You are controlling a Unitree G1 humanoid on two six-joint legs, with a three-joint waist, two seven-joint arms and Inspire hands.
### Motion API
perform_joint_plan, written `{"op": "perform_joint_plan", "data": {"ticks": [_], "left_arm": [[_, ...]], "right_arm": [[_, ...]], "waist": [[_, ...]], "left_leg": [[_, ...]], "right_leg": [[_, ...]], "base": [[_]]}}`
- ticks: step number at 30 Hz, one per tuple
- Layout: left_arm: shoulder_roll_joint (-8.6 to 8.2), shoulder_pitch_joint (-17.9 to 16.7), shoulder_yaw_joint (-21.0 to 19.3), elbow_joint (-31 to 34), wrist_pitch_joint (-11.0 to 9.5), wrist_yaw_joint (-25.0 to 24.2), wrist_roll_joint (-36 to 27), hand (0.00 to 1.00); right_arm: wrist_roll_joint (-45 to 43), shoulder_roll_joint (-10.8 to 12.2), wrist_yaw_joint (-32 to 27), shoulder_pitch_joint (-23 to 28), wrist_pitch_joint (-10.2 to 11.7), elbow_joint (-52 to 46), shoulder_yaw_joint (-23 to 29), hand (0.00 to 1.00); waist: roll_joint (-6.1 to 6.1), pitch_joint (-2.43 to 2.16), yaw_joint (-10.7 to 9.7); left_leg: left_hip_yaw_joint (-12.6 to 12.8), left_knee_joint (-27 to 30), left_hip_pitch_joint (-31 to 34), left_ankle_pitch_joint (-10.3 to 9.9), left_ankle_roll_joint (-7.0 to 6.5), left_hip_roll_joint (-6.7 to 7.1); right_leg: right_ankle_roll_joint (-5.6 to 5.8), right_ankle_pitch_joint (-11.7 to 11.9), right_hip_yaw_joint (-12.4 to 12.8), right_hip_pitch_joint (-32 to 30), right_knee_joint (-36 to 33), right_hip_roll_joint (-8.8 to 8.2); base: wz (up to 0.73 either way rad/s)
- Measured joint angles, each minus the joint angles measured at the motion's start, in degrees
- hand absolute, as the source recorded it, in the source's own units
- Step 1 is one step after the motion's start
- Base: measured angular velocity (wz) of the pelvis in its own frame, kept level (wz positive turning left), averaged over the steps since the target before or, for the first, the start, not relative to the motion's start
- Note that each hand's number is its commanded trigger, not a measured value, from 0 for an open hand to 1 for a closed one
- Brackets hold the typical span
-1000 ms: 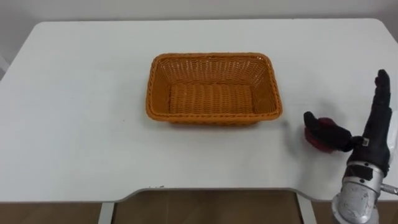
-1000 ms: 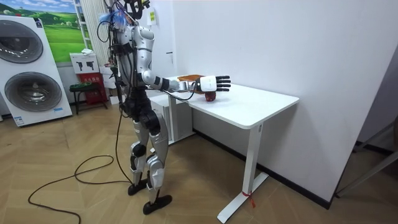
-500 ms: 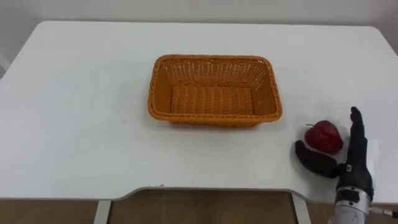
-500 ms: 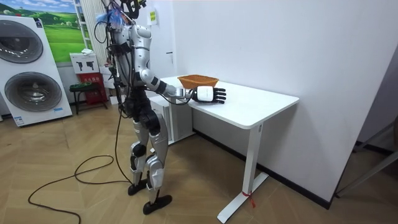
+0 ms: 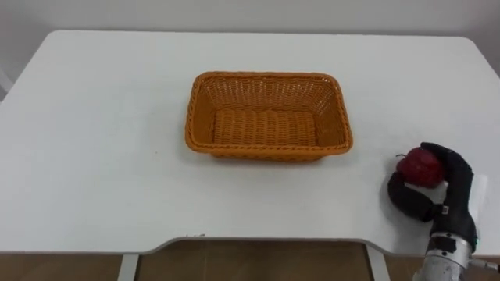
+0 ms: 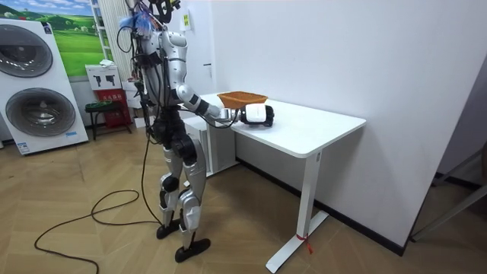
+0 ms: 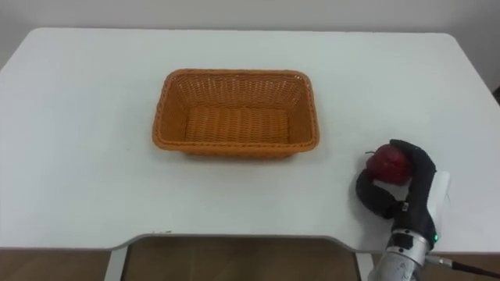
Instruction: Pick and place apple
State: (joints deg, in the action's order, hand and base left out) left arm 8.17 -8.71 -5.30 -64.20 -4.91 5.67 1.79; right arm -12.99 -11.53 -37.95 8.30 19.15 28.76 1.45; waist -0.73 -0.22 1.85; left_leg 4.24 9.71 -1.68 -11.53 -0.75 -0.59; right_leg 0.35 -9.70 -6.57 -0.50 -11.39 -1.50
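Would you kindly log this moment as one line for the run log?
step: grasp | right hand: curled round apple | apple: right of basket | basket: empty

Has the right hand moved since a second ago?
Yes: measured against the basket, the right hand came down toward the table and curled round the apple.

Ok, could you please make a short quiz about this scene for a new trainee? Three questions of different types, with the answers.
1. True or false: the basket on the table is empty.
2. What are the fingers of the right hand curled round? A) the basket's rim B) the apple C) nothing
3. Fill the gap: the apple is to the robot's ____ of the basket.
Key: 1 true; 2 B; 3 right.
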Motion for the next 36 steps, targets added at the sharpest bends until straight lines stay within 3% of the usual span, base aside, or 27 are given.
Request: {"op": "perform_joint_plan", "data": {"ticks": [9,14,17,26,36], "left_arm": [[0.13,0.0,1.5,0.0,0.0,0.4,0.0,0.00],[0.08,0.1,1.7,0.0,-0.1,0.3,0.0,0.00],[0.09,0.2,1.7,-1.0,-0.5,0.3,-0.1,0.00],[0.05,-0.3,1.6,-1.9,-0.5,0.5,0.0,0.00],[0.07,-1.1,1.6,-2.6,-0.2,1.1,0.0,0.00]], "right_arm": [[-0.1,0.1,-0.6,-0.5,-1.8,-0.4,-0.1,1.00],[0.9,0.8,1.6,-0.1,-2.7,-3.7,-1.1,1.00],[2.1,0.8,2.6,-0.1,-4.3,-7.9,-3.1,1.00],[2.4,0.6,3.2,-0.3,-4.4,-19.1,-3.6,1.00],[1.7,0.5,2.9,-1.6,-5.5,-29.1,-3.6,1.00]], "waist": [[-0.37,-0.33,0.0],[-0.09,-0.16,0.2],[0.12,0.03,0.4],[0.22,0.12,1.5],[-0.46,0.23,3.0]], "left_leg": [[0.0,-0.1,-0.1,0.0,0.00,0.01],[0.0,-0.1,0.0,0.0,0.00,0.03],[0.4,-0.2,0.1,0.0,-0.01,0.08],[0.4,-0.3,0.0,0.0,-0.02,0.07],[0.2,-0.3,0.3,0.0,-0.03,0.05]], "right_leg": [[-0.05,0.1,-0.3,0.7,0.8,0.00],[-0.01,0.2,-0.1,0.2,0.6,0.01],[0.00,0.2,0.5,-0.5,0.0,0.01],[0.01,0.2,0.7,-0.6,-0.2,0.06],[0.01,0.2,0.3,-0.7,-0.2,0.01]], "base": [[0.00],[0.00],[-0.09],[-0.02],[0.00]]}}
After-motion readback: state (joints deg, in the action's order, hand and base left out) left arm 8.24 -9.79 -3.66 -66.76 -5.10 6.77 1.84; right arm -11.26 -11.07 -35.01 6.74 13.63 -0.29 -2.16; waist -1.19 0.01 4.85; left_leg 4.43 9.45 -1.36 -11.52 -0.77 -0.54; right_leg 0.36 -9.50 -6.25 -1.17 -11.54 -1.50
